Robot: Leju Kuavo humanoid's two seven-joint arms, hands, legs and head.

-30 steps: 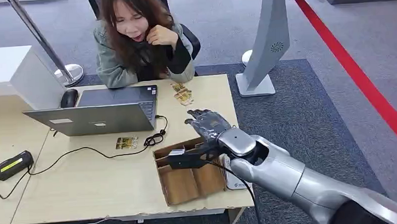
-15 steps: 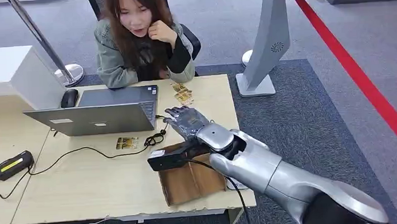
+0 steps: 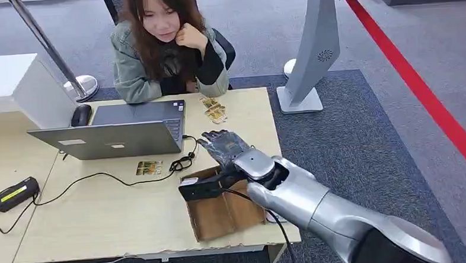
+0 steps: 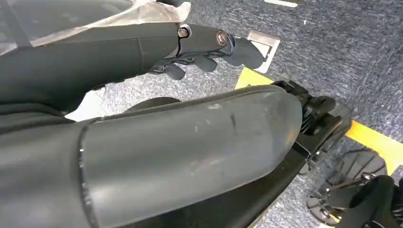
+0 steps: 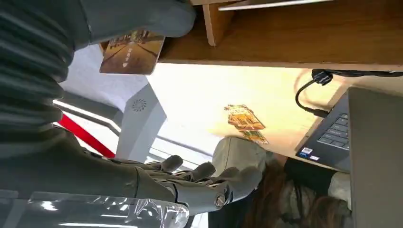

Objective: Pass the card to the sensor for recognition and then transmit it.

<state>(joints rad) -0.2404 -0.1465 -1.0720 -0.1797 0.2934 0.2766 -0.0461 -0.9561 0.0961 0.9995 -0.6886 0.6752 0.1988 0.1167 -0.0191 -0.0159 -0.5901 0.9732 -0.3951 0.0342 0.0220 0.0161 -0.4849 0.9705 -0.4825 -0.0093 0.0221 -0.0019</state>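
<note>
My right hand (image 3: 226,147) hovers palm down over the far edge of an open cardboard box (image 3: 222,212) on the wooden table (image 3: 103,214). In the right wrist view its thumb (image 5: 142,18) pinches a gold-brown card (image 5: 132,53) while the other fingers (image 5: 204,183) stay spread. A white flat device (image 3: 274,215), perhaps the sensor, lies beside the box, partly under my forearm. A second gold card (image 3: 149,167) lies on the table, and several more cards (image 3: 213,110) lie in front of a seated person (image 3: 167,45). My left hand (image 4: 209,47) hangs beside my body above the carpet, holding nothing.
An open laptop (image 3: 115,136) stands left of my hand, its black cable (image 3: 181,162) coiled near the box. A black handheld device (image 3: 12,194) lies at the table's left edge. A white kiosk stand (image 3: 310,57) rises from the carpet right of the table.
My right hand has swung left across the box's far edge, then eased slightly back towards me. The person has lifted their head.
</note>
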